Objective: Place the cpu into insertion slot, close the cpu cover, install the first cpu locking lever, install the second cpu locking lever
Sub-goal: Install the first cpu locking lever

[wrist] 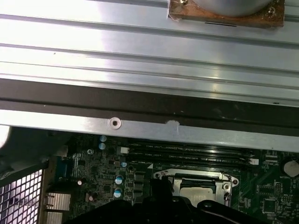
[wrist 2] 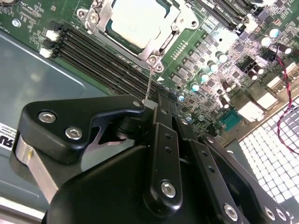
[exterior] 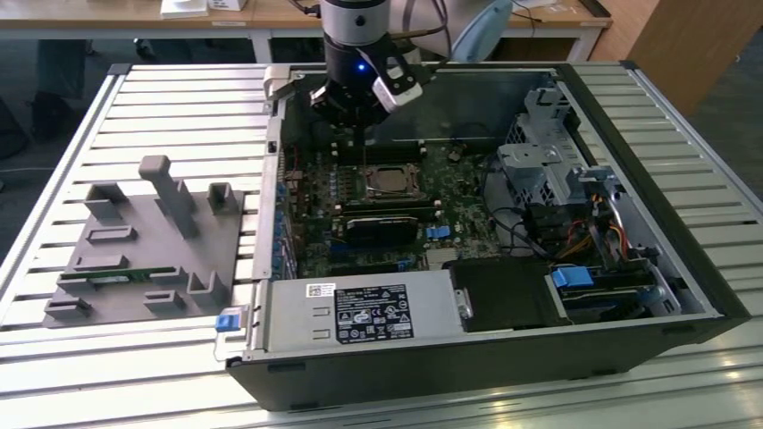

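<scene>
The cpu (exterior: 385, 181) lies in the insertion slot (exterior: 364, 170) on the green motherboard inside the open computer case. Its silvery top (wrist 2: 138, 21) is framed by the cpu cover (wrist 2: 161, 46), which lies flat over it. In the first wrist view the cpu (wrist: 198, 190) and the cover (wrist: 163, 176) sit just past my dark gripper body. A thin wire locking lever (wrist 2: 149, 81) rises from the socket's corner to my fingertips. My gripper (exterior: 348, 130) hangs just beyond the socket's far side and is shut (wrist 2: 149, 105) on the lever's end.
Black memory slots (wrist 2: 103, 60) run beside the socket. A long black module (exterior: 381, 223) lies on its near side. The power supply (exterior: 357, 313) and drive cage (exterior: 549, 161) crowd the case. A grey fixture block (exterior: 143, 241) stands on the slatted table at the exterior view's left.
</scene>
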### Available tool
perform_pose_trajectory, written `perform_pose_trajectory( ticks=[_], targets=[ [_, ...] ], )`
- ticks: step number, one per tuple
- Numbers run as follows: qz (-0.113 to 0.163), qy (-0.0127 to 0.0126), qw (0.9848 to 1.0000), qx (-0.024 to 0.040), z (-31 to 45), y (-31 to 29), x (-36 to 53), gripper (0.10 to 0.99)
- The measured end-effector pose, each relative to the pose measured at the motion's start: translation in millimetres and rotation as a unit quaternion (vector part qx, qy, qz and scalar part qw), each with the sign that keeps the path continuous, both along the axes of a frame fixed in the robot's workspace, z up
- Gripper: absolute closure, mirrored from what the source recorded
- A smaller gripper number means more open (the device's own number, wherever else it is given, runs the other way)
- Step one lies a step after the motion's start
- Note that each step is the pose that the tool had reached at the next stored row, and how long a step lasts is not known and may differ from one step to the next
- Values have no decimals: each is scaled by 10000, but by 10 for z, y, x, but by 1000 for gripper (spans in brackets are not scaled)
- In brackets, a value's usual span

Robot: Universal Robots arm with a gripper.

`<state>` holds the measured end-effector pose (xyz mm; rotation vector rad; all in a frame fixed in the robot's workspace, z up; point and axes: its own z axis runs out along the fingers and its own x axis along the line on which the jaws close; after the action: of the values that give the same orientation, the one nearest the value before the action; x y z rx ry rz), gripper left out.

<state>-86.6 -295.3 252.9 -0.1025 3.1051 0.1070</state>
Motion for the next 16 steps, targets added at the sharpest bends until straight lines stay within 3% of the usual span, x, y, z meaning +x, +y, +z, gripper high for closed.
perform_pose_trajectory(
  ticks=[16],
  targets=[
    [0, 0, 10000, 0, 0, 0, 62, 980]
  ],
)
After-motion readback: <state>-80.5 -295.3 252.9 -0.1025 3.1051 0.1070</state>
